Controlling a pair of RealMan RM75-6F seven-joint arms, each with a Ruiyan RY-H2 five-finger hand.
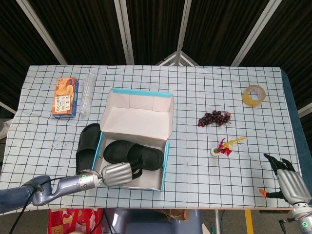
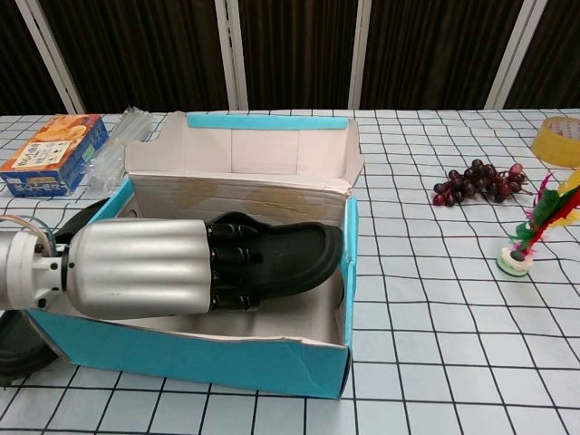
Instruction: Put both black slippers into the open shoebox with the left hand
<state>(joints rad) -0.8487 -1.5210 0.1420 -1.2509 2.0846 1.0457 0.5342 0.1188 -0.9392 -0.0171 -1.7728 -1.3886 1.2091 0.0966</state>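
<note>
The open shoebox (image 1: 166, 158) (image 2: 208, 362) is blue outside, and its lid (image 1: 139, 119) stands up at the back. One black slipper (image 1: 148, 156) (image 2: 304, 254) lies flat inside it. My left hand (image 1: 117, 174) (image 2: 136, 267) reaches in over the box's left wall. Its black fingers (image 2: 234, 272) rest on top of that slipper, and the thumb is hidden. The second black slipper (image 1: 87, 144) (image 2: 16, 349) lies on the table against the box's left side. At the table's near right corner my right hand (image 1: 288, 181) stays open and empty.
An orange snack box (image 1: 65, 97) (image 2: 50, 154) and a clear plastic pack (image 1: 87, 95) (image 2: 118, 145) sit at the back left. Right of the shoebox are grapes (image 1: 214, 118) (image 2: 476, 181), a feather shuttlecock (image 1: 225, 147) (image 2: 530, 231) and a yellow tape roll (image 1: 254, 95) (image 2: 557, 140).
</note>
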